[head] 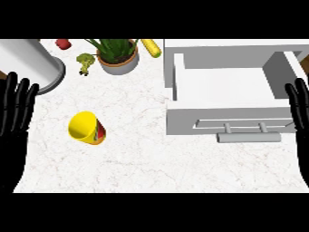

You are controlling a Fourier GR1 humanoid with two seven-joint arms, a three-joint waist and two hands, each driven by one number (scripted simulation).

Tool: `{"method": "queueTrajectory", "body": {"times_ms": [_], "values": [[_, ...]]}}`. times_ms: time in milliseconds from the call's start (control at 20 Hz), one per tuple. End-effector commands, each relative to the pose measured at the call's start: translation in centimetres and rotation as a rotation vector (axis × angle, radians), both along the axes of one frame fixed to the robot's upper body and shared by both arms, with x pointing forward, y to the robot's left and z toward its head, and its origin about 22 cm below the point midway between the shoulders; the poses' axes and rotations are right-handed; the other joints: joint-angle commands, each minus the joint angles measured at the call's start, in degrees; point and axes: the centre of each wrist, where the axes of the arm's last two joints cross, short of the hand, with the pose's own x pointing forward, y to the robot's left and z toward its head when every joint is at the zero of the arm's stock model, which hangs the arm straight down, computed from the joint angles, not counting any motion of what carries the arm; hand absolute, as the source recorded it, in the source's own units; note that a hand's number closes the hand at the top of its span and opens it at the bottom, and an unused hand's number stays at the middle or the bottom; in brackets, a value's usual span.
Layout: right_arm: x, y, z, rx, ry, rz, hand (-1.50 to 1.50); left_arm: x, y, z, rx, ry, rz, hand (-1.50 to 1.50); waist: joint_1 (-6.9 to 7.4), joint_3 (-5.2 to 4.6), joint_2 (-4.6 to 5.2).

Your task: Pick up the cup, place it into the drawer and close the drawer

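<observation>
Left hand (9, 113): black, fingers straight and spread, resting at the view's left edge, fingers up. Holds nothing.

Right hand (307, 111): likewise open and empty, resting at the right edge.

Cup (86, 128): yellow, with red and green on its side. It sits on the bench (150, 167) to the right of the left hand, apart from it and touched by nothing, and lies well off to the left of the right hand. Its mouth shows, but I cannot tell whether it stands upright or is tipped.

Drawer (224, 86): white, pulled open, just left of the right hand. Nothing shows inside. A bar handle (248, 136) runs across its front.

Beyond the left hand's fingertips:
- a white cylinder (30, 59)
- a small red item (63, 43)
- a broccoli floret (84, 61)
- a potted plant (118, 56)
- a yellow vegetable (150, 47)

All of these stand well away from the cup.

Step in hand, as I judge it: the pick-up, not yet begun.

Notes for doing it well:
- The left hand is the nearer one and looks the natural choice.
- Bring it in from the cup's left with the thumb opened away from the fingers, so the body of the cup passes between them.
- Close around the side wall, not the rim, since a curved wall could roll or skid away from a glancing touch.
- Lift straight up before carrying it rightward, high enough to pass over the drawer's left wall.
- Keep the right hand out of that path. It is well placed to push the handle afterwards.
</observation>
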Motion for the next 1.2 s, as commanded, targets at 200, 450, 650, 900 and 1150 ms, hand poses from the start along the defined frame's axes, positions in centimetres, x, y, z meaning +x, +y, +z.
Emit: {"method": "queueTrajectory", "body": {"times_ms": [200,450,650,900,1150], "values": [[0.2,-0.2,0.4,0.004,-0.039,-0.022,-1.5,1.0,-0.7,1.0,0.0,0.023,-0.156,-1.5,0.58,-0.96,0.61],[1.8,-0.4,0.0,-0.141,0.068,0.034,-1.5,1.6,-2.3,-2.5,-0.237,0.183,-0.165,-1.5,0.71,-0.99,0.76],[-0.1,-1.6,0.6,-0.118,0.039,0.019,-1.5,0.3,-2.0,-3.7,-0.254,0.225,-0.154,-1.5,0.58,-0.96,0.58],[1.3,-2.5,-2.3,-0.103,0.053,0.034,-1.5,1.5,1.9,-6.2,-0.26,0.239,-0.105,-1.5,0.7,-0.95,0.65],[-0.2,-2.3,0.9,-0.113,0.038,0.04,-1.5,0.3,2.7,-9.3,-0.214,0.281,0.012,-1.5,0.59,-0.96,0.58]]}}
